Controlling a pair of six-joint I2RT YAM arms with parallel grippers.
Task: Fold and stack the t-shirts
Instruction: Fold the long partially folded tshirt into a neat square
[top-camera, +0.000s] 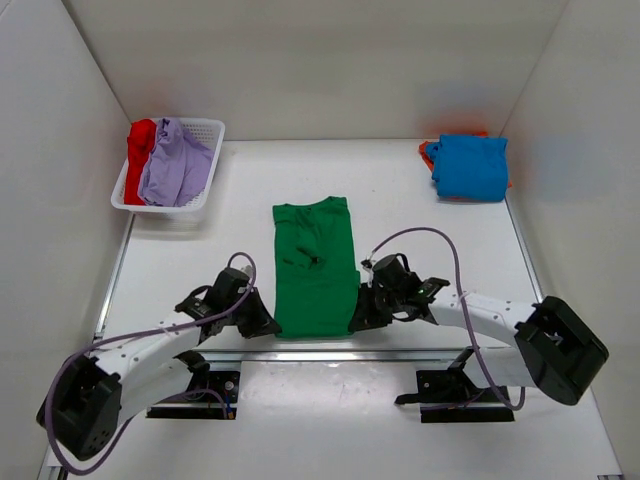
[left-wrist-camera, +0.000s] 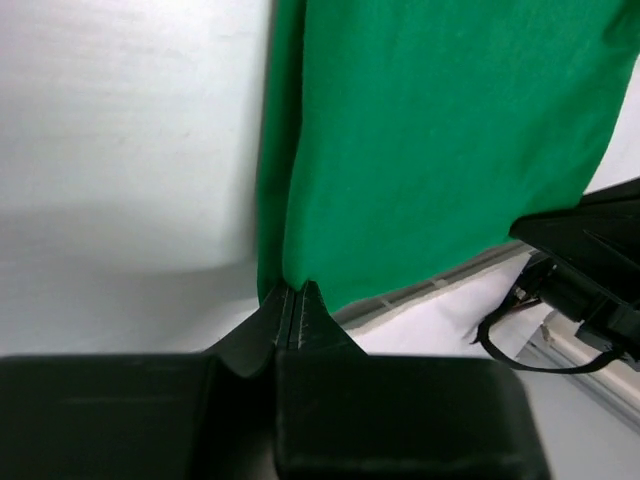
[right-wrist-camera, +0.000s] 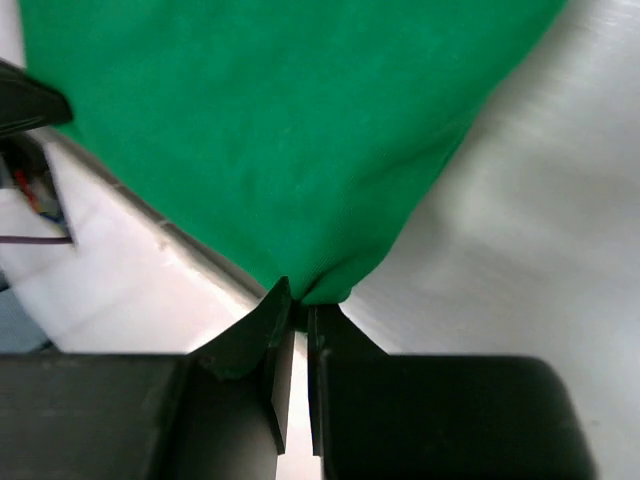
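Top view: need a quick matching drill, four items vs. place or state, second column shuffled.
Column one:
1. green t-shirt
2. blue t-shirt
3. lavender t-shirt
4. left gripper

Column two:
A. in the white basket, far left
B. shut on the green t-shirt's near left corner
C. folded, far right corner of the table
D. spread flat at the table's centre

Pairs: 1-D, 2-C, 3-A, 4-B

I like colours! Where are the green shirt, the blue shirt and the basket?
green shirt (top-camera: 316, 278), top view, cloth middle.
blue shirt (top-camera: 470, 168), top view, folded top.
basket (top-camera: 205, 123), top view, far rim.
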